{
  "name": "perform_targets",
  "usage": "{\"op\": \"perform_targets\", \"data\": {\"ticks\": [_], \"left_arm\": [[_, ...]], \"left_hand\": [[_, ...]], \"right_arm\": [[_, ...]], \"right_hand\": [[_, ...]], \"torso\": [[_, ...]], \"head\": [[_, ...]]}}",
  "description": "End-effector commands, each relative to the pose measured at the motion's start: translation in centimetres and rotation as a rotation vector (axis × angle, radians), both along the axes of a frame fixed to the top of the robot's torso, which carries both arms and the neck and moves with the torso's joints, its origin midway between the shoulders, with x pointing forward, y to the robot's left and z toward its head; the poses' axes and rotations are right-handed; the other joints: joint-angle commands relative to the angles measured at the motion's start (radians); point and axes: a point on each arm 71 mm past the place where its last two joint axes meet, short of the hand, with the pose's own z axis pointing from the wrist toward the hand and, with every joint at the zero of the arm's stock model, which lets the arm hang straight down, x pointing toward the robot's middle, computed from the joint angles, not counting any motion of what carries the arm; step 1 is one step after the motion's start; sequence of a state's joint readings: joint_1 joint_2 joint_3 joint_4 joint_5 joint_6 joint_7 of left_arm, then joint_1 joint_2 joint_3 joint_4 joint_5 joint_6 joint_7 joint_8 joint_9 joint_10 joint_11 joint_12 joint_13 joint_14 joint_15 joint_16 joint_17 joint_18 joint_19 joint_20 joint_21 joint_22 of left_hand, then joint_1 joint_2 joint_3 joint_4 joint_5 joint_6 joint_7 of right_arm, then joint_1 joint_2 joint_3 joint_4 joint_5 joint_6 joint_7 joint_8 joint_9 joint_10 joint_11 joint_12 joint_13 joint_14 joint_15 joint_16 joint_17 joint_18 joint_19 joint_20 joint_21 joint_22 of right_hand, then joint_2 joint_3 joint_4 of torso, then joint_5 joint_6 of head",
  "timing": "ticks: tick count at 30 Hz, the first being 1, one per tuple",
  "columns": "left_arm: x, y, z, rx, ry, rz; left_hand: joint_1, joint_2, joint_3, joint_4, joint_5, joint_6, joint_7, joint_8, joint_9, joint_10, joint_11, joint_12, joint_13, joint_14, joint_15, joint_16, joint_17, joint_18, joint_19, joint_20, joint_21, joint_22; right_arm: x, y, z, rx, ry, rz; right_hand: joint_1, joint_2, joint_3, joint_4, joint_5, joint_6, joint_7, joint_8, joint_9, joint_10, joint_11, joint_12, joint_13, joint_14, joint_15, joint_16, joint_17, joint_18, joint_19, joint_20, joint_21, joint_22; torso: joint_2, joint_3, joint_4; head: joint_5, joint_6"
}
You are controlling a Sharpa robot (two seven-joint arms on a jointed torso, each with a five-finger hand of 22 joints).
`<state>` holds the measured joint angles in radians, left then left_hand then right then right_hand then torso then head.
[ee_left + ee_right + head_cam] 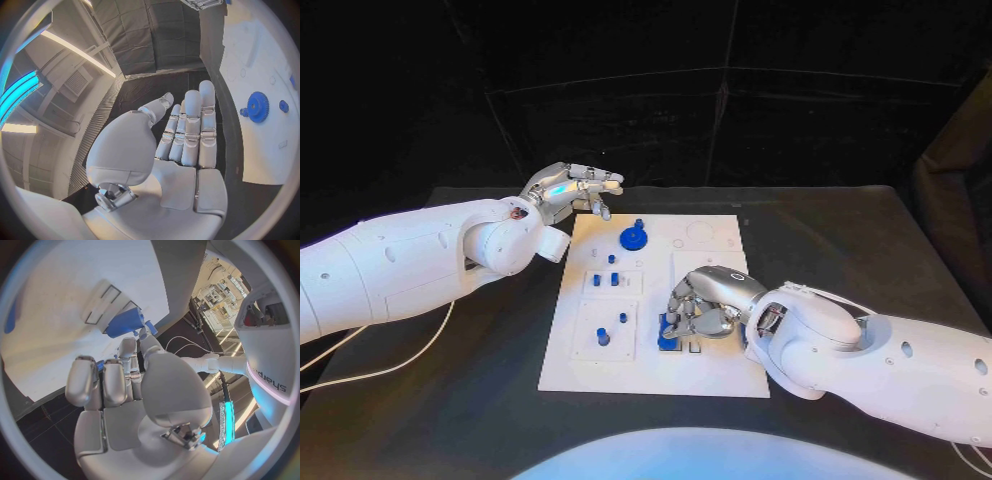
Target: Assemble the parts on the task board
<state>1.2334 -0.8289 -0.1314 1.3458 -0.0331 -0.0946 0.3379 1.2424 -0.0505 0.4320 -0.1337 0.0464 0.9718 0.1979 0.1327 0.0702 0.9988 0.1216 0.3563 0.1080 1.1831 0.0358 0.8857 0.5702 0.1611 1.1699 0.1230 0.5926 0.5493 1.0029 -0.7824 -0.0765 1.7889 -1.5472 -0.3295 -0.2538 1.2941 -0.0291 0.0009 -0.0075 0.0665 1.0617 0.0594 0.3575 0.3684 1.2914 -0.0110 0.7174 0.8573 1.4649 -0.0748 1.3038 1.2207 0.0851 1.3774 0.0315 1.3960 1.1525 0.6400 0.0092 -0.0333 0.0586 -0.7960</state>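
Note:
The white task board [718, 375] lies in the middle of the table. A blue gear [633, 238] stands near its far edge, also in the left wrist view [257, 106]. My left hand [574, 190] hovers above the board's far left corner, fingers slightly bent and close together, holding nothing. My right hand [704, 305] is bent down over the board's near middle. Its thumb and fingertips [142, 337] pinch a blue block [125, 322] above the board, next to a rectangular recess [103, 302]. The block's lower end shows under the fingers [668, 342].
Small blue pegs [604, 279] stand in the board's left panels, and others [604, 335] nearer the front. Round holes [700, 232] mark the far right part of the board. A white cable [387, 365] trails across the black table at the left.

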Motion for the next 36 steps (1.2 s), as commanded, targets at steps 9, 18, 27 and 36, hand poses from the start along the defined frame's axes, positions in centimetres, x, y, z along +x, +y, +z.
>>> {"op": "perform_targets", "data": {"ticks": [9, 18, 27, 36], "left_arm": [[0.0, -0.1, 0.1, -0.008, 0.002, -0.01], [0.0, -0.1, 0.1, -0.007, 0.002, -0.009], [0.0, 0.0, 0.1, -0.007, 0.002, -0.007], [0.0, 0.0, 0.1, -0.007, 0.002, -0.007]], "left_hand": [[-0.006, 0.002, 0.0, 0.003, 0.004, -0.004, 0.0, 0.004, 0.0, -0.007, 0.0, 0.007, 0.002, -0.006, -0.003, 0.005, -0.001, 0.021, 0.002, 0.006, -0.007, -0.001], [-0.006, 0.002, 0.0, 0.003, 0.004, -0.004, 0.0, 0.004, 0.0, -0.007, 0.0, 0.007, 0.002, -0.006, -0.003, 0.005, -0.001, 0.021, 0.002, 0.006, -0.007, -0.001], [-0.006, 0.002, 0.0, 0.003, 0.004, -0.004, 0.0, 0.004, 0.0, -0.007, 0.0, 0.007, 0.002, -0.006, -0.003, 0.005, -0.001, 0.021, 0.002, 0.006, -0.007, -0.001], [-0.003, 0.003, 0.0, 0.002, 0.004, -0.007, 0.001, 0.007, 0.0, -0.012, 0.001, 0.013, 0.002, -0.008, -0.003, 0.008, -0.005, 0.021, 0.003, 0.006, -0.008, -0.003]], "right_arm": [[0.0, 0.1, -0.5, -0.106, -0.006, 0.024], [0.1, -0.8, -0.4, -0.107, -0.027, 0.01], [-0.1, -0.9, 0.6, 0.068, -0.043, 0.007], [-0.7, -0.9, 0.2, 0.046, 0.04, 0.06]], "right_hand": [[0.044, 0.002, 0.004, -0.034, -0.013, -0.013, -0.004, 0.03, 0.015, 0.005, -0.009, 0.023, 0.014, 0.045, -0.01, 0.013, 0.014, -0.005, 0.011, -0.005, 0.007, 0.012], [0.051, 0.005, 0.006, -0.04, -0.013, -0.014, -0.004, 0.035, 0.018, 0.006, -0.01, 0.026, 0.016, 0.046, -0.011, 0.016, 0.018, -0.006, 0.013, -0.006, 0.009, 0.017], [0.039, 0.018, 0.005, -0.034, 0.017, -0.028, -0.002, 0.041, 0.02, -0.004, -0.008, 0.008, 0.002, 0.043, -0.01, 0.006, 0.006, -0.003, 0.007, -0.006, 0.003, 0.003], [0.019, 0.004, -0.015, -0.029, 0.006, -0.032, -0.001, 0.052, 0.024, 0.003, -0.007, 0.023, 0.012, 0.046, -0.008, 0.014, 0.018, -0.005, 0.01, -0.004, 0.006, 0.011]], "torso": [[-0.001, 0.0008, -0.0019], [-0.001, 0.0008, -0.0017], [-0.001, 0.0004, -0.0007], [0.0, 0.0006, -0.0009]], "head": [[0.0, -0.005], [-0.001, -0.004], [-0.002, -0.001], [-0.003, 0.0]]}}
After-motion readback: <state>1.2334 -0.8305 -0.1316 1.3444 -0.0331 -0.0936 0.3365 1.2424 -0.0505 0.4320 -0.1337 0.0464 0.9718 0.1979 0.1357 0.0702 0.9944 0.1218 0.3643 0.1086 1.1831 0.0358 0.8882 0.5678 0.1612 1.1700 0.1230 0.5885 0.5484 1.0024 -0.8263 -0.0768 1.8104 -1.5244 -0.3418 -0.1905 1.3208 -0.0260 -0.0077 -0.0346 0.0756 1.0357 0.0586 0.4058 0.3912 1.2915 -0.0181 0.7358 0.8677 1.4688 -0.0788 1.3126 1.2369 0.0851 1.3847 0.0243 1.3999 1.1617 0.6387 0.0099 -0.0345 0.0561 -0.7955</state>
